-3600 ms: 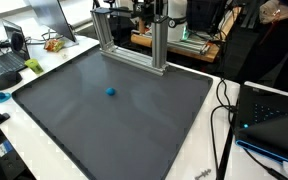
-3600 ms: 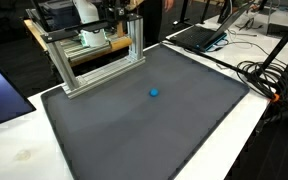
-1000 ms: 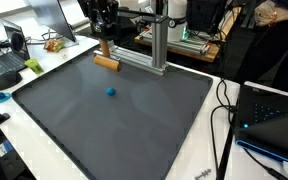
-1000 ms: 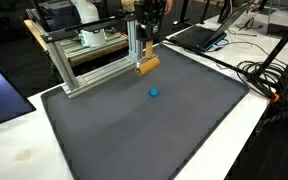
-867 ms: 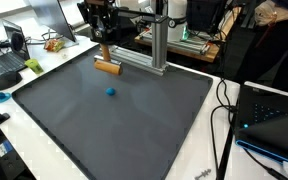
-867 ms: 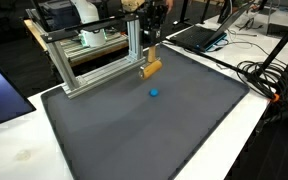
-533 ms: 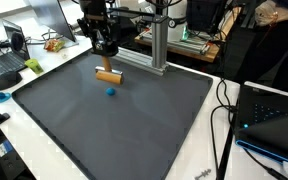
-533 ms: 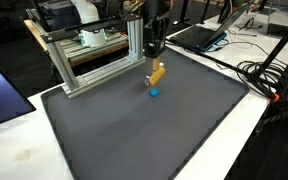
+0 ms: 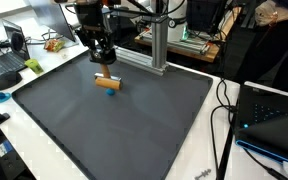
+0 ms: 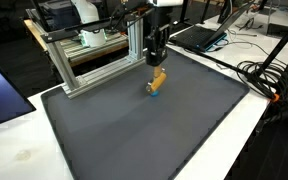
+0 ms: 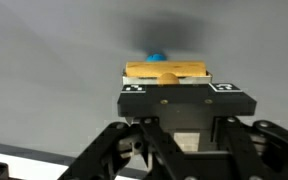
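Our gripper (image 10: 157, 67) is clamped on the wooden roller (image 10: 157, 79), fingers shut on it from above, and the roller lies crosswise between them in the wrist view. A second ago we held it up by the aluminium frame (image 10: 94, 70). Since then we have swung out over the dark mat (image 9: 104, 130) and come down. The blue ball (image 11: 157, 57) now peeks out at 12 o'clock, just beyond the roller, in the wrist view. In an exterior view it sits at about 7 o'clock, just beside the roller. We cannot tell whether roller and ball touch, but the roller does not rest on the mat. We judge the carry nearly over, with the grip not yet let go.
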You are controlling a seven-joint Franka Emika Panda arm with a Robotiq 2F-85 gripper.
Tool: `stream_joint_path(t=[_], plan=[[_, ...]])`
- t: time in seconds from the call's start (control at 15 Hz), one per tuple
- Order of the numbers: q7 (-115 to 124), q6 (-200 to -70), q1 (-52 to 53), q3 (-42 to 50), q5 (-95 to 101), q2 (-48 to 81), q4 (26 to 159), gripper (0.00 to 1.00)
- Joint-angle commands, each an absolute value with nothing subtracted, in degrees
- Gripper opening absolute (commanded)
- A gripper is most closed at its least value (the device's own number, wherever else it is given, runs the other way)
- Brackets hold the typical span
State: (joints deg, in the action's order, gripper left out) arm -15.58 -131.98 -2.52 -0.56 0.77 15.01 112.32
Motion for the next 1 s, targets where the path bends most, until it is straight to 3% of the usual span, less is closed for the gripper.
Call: stream_joint_path(t=[0.0,0.93], plan=[[-18.99,-132.49,-3.99,-1.19,-2.15,16.34,110.64,0.22],[-21.44,-131.63,-5.14,-1.94,-3.96,20.92,108.03,0.22]])
